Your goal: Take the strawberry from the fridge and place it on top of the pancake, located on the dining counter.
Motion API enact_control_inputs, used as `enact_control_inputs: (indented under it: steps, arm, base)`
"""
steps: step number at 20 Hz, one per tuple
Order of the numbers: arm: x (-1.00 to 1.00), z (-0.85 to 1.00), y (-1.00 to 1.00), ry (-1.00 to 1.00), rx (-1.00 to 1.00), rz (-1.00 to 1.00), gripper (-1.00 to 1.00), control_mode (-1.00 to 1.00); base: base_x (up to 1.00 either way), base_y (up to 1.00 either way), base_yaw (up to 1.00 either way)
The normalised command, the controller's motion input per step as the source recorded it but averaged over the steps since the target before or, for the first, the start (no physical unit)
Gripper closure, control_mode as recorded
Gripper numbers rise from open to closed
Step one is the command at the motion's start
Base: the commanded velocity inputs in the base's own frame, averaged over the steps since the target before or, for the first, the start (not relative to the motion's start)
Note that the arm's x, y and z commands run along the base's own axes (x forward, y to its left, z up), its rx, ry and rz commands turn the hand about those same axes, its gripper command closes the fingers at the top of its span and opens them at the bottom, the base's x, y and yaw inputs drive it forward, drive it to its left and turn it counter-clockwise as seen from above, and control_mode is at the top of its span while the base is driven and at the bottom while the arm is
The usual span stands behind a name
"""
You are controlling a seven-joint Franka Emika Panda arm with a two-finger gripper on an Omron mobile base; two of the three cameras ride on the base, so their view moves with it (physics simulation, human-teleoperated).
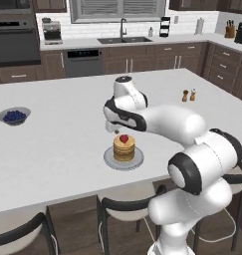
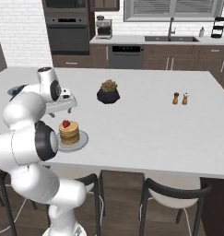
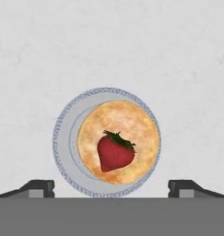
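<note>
- The strawberry (image 3: 115, 154) is seen resting on top of the pancake (image 3: 132, 124), on its plate (image 3: 62, 143).
- The gripper (image 3: 111, 186) is held above, fingers spread wide, nothing pinched.

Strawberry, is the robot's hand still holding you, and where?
No, nothing is held. The strawberry lies on top of the pancake, and the gripper hangs above it with its fingertips spread wide apart, touching nothing.

We see the strawberry (image 1: 124, 138) on the pancake (image 1: 124, 148), pancake on its plate (image 1: 110, 160), plate on the dining counter (image 1: 62, 149), plant pot (image 2: 108, 92) behind the plate, shakers (image 2: 180, 98) far right of the plate, berry bowl (image 1: 14, 116) well left.
</note>
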Motion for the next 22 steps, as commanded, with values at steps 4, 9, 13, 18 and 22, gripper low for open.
enact_control_inputs:
  steps: [4,9,13,18,22]
  arm:
    - [-0.38,0.53,-0.02,-0.13,0.00,0.00,-1.00,-1.00]
    - [-0.40,0.42,-0.18,-0.09,0.00,-0.03,-1.00,-1.00]
    - [-0.36,0.33,-0.34,-0.01,0.00,-0.06,-1.00,-1.00]
    - [-0.37,0.18,-0.32,-0.01,0.00,-0.05,-1.00,-1.00]
    - [-0.38,0.01,-0.28,-0.02,0.00,-0.05,-1.00,-1.00]
  base:
    - [0.00,0.00,0.00]
    - [0.00,0.00,0.00]
    - [0.00,0.00,0.00]
    - [0.00,0.00,0.00]
    - [0.00,0.00,0.00]
